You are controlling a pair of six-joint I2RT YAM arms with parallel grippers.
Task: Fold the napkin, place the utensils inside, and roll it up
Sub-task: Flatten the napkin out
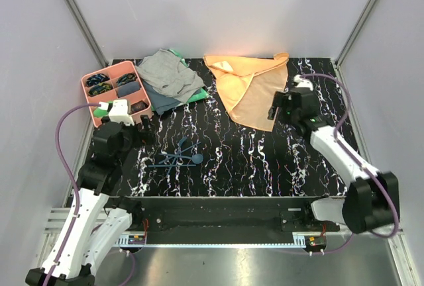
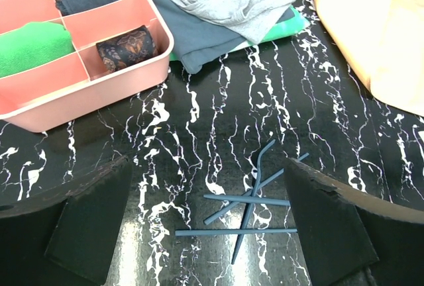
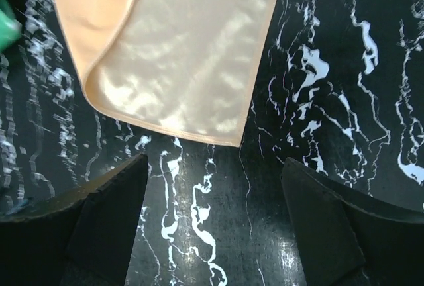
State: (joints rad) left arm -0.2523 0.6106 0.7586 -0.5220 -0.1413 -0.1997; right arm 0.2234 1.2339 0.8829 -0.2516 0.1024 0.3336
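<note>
Right wrist: napkin just beyond the parted right pincer.

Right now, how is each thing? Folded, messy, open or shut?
Napkin: messy, edges loosely flopped over, lying flat, not rolled.
Utensils: loose, crossed in a heap, outside the napkin.
Left hand: open, empty, above the utensils.
Right hand: open, empty, by the napkin's corner.
Grey cloth: crumpled.
Tray: upright, not empty.
</note>
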